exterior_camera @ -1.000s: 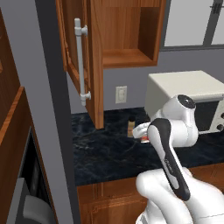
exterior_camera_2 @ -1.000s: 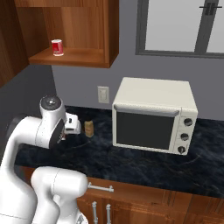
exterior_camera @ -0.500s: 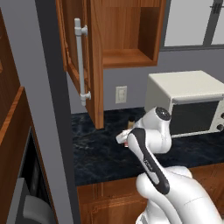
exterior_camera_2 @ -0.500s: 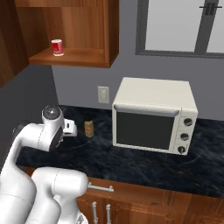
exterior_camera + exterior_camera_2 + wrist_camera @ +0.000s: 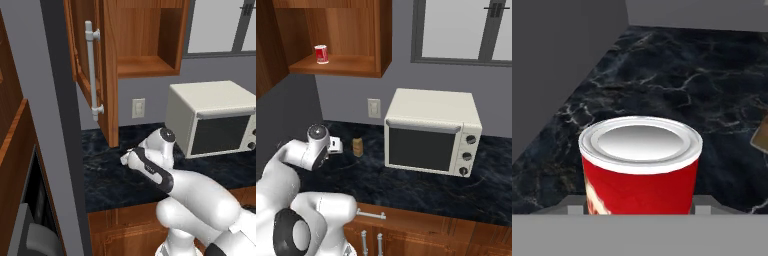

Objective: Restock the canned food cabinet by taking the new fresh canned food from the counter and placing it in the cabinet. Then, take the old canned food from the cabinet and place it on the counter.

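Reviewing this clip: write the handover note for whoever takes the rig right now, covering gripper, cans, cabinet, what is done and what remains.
Gripper: hand view shows a red can with a silver lid right at the gripper, apparently between the fingers. Whether it is clamped cannot be told.
Cabinet: door open; another red can stands on its shelf.
Counter: black marble; a small tan jar stands near the toaster oven.
Done: cabinet opened, arm brought low over the counter with a can at the gripper.
Left: put the can at the gripper down on the counter and let go; the shelf can stays.

red can with silver lid (image 5: 640, 172) upright above black veined counter (image 5: 677, 80), second red can (image 5: 321, 53) on open cabinet (image 5: 341, 64) shelf
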Robot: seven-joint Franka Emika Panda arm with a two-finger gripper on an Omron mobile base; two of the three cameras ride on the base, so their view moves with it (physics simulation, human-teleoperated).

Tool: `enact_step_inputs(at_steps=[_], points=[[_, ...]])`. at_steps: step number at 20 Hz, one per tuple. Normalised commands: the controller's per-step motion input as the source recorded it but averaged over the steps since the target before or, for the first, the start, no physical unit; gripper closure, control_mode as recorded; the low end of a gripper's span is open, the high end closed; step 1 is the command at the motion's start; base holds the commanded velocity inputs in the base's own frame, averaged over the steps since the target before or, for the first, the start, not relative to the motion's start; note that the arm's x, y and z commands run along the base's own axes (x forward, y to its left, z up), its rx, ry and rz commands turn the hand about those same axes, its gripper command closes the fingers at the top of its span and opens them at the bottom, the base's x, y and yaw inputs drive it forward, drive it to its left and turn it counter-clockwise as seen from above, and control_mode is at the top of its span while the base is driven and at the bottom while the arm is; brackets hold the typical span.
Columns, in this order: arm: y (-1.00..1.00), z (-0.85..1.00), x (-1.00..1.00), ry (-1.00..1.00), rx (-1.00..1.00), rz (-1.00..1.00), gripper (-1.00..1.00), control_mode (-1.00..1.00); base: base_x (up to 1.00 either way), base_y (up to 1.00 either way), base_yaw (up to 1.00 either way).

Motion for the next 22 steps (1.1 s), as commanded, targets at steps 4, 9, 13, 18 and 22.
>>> enact_step_inputs(at_steps=[4,9,13,18,22], points=[[0.26,-0.66,0.16,0.0,-0.01,0.05,1.0,-1.0,0.0,0.0,0.0],[0.06,-0.66,0.0,-0.04,-0.01,0.04,1.0,-1.0,0.0,0.0,0.0],[0.06,-0.28,0.0,-0.13,0.0,0.05,-1.0,-1.0,0.0,0.0,0.0],[0.0,0.0,-0.12,-0.14,0.0,0.0,-1.0,-1.0,0.0,0.0,0.0],[-0.01,0.11,-0.3,-0.06,0.0,0.0,-1.0,-1.0,0.0,0.0,0.0]])
